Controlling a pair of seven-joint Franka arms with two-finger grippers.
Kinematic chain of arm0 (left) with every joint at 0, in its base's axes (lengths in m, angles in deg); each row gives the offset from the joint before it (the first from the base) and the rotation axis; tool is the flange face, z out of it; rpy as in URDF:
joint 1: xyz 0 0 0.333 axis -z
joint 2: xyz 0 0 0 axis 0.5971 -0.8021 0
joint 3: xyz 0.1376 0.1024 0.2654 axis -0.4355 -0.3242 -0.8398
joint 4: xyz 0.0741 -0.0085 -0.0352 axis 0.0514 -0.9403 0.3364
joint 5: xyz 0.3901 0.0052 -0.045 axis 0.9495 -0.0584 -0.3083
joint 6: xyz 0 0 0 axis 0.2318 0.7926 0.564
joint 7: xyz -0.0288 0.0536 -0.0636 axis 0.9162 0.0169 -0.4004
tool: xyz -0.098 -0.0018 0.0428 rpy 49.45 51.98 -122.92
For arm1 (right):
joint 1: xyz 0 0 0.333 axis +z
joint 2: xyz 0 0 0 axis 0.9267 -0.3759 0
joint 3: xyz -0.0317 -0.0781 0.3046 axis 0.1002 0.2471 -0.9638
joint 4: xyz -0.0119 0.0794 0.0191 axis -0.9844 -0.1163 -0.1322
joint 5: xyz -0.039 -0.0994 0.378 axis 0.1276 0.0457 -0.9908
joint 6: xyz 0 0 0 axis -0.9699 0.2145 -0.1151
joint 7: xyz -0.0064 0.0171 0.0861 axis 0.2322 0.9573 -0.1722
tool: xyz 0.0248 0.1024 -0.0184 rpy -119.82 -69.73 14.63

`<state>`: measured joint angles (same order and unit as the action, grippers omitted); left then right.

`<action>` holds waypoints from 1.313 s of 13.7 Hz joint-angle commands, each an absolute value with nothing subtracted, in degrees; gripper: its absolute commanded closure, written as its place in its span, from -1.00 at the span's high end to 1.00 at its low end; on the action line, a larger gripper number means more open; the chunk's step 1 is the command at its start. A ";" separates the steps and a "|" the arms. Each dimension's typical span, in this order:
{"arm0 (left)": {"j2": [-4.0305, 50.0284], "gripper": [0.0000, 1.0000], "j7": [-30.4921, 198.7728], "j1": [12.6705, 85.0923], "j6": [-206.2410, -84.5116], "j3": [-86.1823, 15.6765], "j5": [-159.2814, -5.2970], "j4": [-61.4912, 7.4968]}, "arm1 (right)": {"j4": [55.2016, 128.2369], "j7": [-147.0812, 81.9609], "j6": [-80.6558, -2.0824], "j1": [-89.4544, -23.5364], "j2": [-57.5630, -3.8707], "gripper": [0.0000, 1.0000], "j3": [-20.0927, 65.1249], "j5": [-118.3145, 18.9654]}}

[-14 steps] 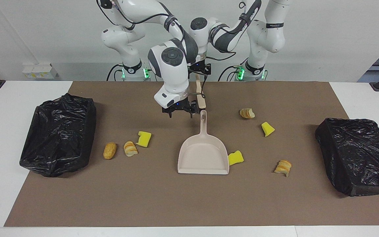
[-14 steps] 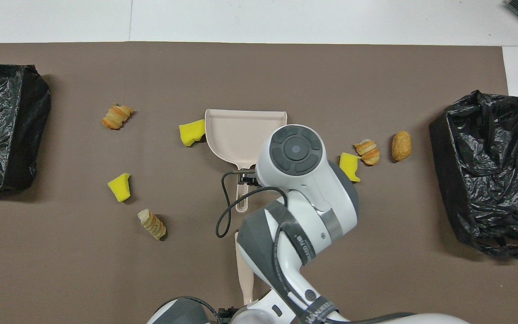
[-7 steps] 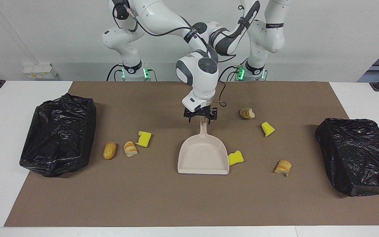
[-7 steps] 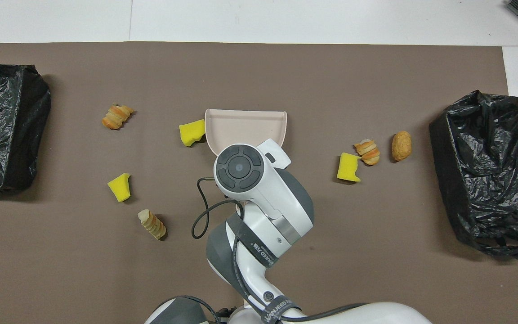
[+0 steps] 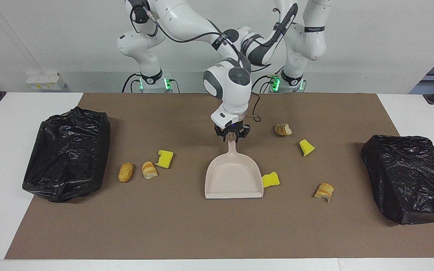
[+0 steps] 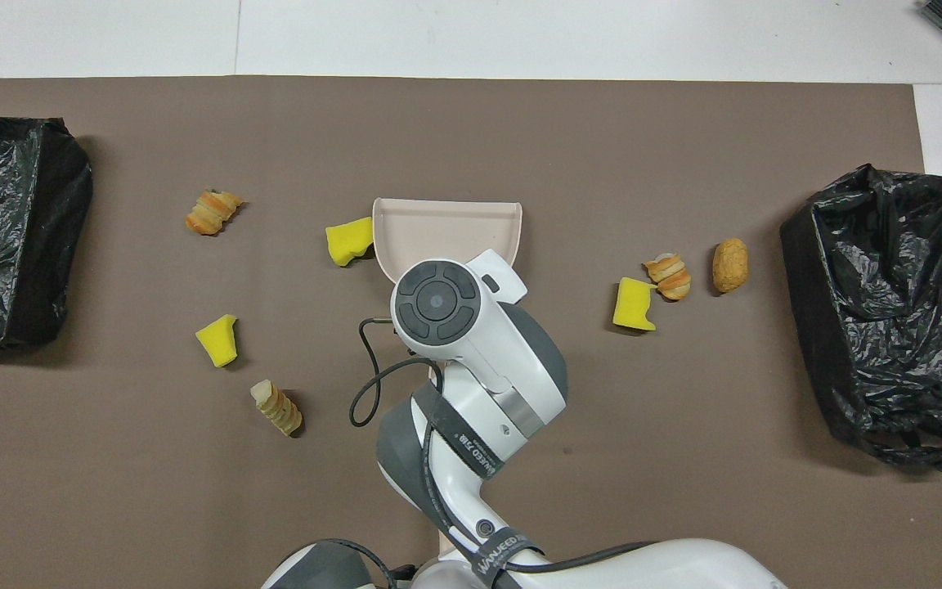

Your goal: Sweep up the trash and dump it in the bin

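Overhead view, clock directions taken from the beige dustpan (image 6: 446, 229). Its long axis runs 12 to 6, mouth at 12, handle at 6. The right gripper (image 5: 232, 136) sits on the handle's tip; whether it has clamped cannot be told. The left gripper (image 6: 404, 567) is closing and mostly hidden under the right arm. No trash lies in the pan or before its mouth. Three yellow sponge wedges: one (image 6: 348, 240) touching the pan's side at 9, one (image 6: 217, 339) at 8, one (image 6: 634, 304) at 4. Four bread chunks: at 9 (image 6: 212, 211), at 7 (image 6: 277, 406), and two at 3 (image 6: 667, 276) (image 6: 730, 264). Two black-lined bins stand at 9 (image 6: 13, 237) and 3 (image 6: 880, 311).
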<state>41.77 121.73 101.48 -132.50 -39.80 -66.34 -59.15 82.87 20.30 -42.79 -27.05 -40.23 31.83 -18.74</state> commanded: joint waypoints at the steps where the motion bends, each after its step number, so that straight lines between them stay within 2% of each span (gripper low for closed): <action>1: 42.90 -1.00 119.08 101.71 -132.68 -40.83 -67.35 -60.01 | 84.55 16.33 -43.21 -27.58 -39.29 0.07 31.30 -20.14; 3: 44.21 -1.00 117.66 99.79 -127.88 -41.70 -67.35 -59.22 | 87.09 13.59 -43.56 -27.58 -37.97 0.05 30.42 -20.32; 4: 44.40 -1.00 117.57 98.12 -124.88 -41.71 -66.74 -58.00 | 87.54 13.32 -43.57 -27.58 -37.79 -0.41 30.42 -20.32; 5: 44.57 -1.00 116.87 96.80 -123.03 -42.06 -66.56 -57.38 | 87.37 13.15 -43.22 -27.58 -37.87 -0.97 30.42 -20.32; 7: 47.28 -1.00 114.76 90.92 -118.99 -41.80 -64.99 -57.11 | 86.67 11.31 -42.08 -28.36 -37.53 -1.00 30.42 -20.32; 9: 52.28 -1.00 114.31 84.87 -111.44 -41.80 -63.06 -57.11 | 86.76 8.76 -41.20 -30.03 -35.51 -1.00 30.51 -20.32; 11: 55.02 -1.00 111.26 79.15 -109.83 -41.80 -59.63 -57.11 | 86.84 -0.33 -37.52 -33.79 -32.88 -1.00 30.51 -20.32; 13: 54.07 -1.00 102.68 71.16 -111.57 -41.80 -56.03 -56.67 | 86.84 -15.87 -33.39 -37.84 -30.59 -1.00 30.51 -20.40; 15: 50.83 -1.00 86.89 61.76 -113.68 -41.88 -55.22 -54.31 | 86.76 -26.18 -29.96 -41.01 -29.18 -1.00 30.51 -20.32; 17: 46.18 -1.00 73.85 53.14 -117.01 -41.88 -55.04 -50.45 | 86.93 -40.04 -25.40 -43.74 -28.56 -1.00 30.60 -20.05; 18: 41.80 -1.00 68.84 50.14 -118.51 -41.88 -53.65 -46.86 | 87.19 -48.47 -24.76 -45.06 -28.56 -1.00 30.68 -19.27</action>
<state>49.32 76.20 54.78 -116.96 -42.88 -55.36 -53.44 85.27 -37.34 -25.63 -43.18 -29.73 31.31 -19.66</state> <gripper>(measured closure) 0.740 0.678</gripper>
